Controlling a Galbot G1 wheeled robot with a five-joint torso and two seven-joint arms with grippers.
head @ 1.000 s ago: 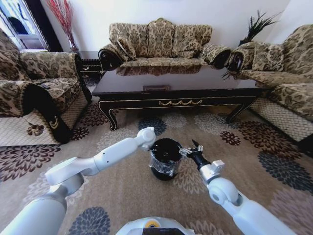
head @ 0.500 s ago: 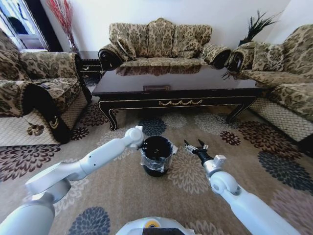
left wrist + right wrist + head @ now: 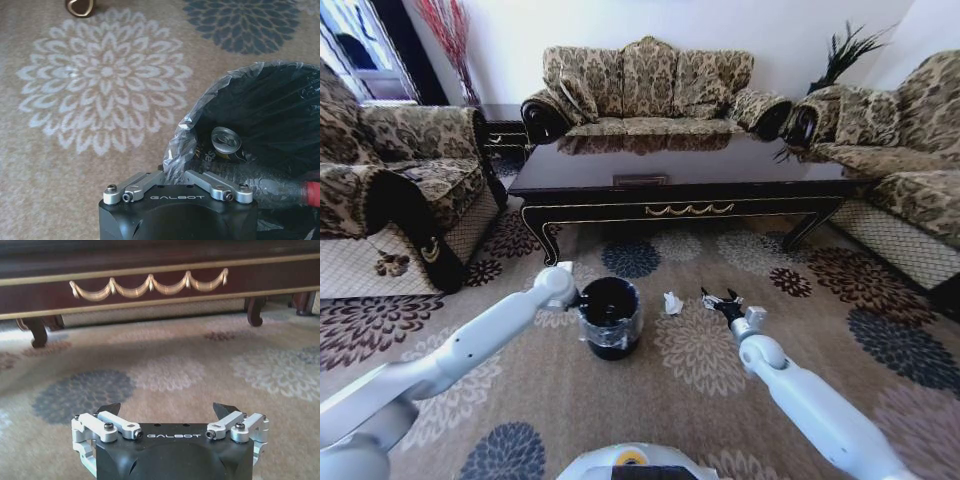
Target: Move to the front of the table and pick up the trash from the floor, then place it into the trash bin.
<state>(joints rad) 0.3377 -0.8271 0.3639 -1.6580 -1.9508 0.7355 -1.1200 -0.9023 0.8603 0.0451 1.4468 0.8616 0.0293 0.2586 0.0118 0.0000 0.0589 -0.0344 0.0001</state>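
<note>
One paper wad (image 3: 672, 302) between trash bin (image 3: 609, 318), right pincer (image 3: 719, 299)

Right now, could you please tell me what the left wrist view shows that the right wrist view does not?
Left wrist view, not the right: the left gripper, jaws shut on the rim of the trash bin, with a can and a red-capped bottle inside. Right wrist view, not the left: the right gripper, jaws open, facing the table and its gold scroll trim. Both: the flower-patterned carpet.
</note>
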